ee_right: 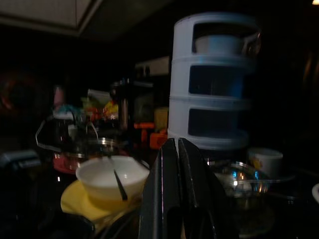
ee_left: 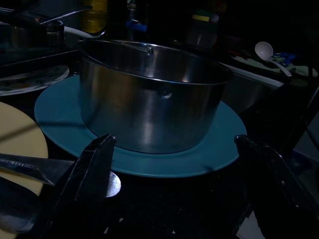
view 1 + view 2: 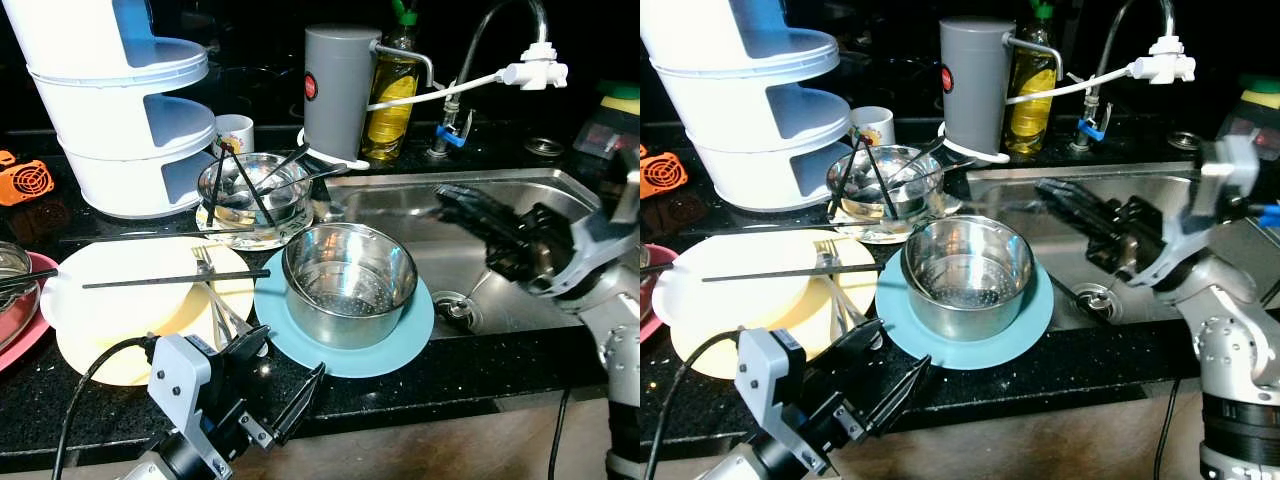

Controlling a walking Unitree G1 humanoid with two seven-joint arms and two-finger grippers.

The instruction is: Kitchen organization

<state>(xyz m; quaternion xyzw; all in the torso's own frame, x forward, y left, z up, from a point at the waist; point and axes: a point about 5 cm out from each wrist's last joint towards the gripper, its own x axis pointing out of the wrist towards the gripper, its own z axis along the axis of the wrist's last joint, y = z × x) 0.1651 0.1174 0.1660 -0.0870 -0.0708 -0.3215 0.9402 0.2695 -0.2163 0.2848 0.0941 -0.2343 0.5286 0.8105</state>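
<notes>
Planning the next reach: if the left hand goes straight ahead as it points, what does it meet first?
Probably the rim of the round teal plate, then the steel pot standing on it; the open left hand is aimed squarely at them.

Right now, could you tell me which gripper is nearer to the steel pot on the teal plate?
Left. The left gripper sits open at the counter edge just in front of the steel pot; the right gripper hangs shut over the sink, beside it.

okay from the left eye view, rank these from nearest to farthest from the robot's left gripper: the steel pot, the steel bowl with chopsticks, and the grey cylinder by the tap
Measured from the left gripper, low at the counter's front edge:
1. The shiny steel pot, just beyond it on the round teal plate.
2. The steel bowl holding black chopsticks, farther back, behind the pot and slightly left.
3. The grey cylindrical container, farthest, at the back beside the sink tap.
</notes>
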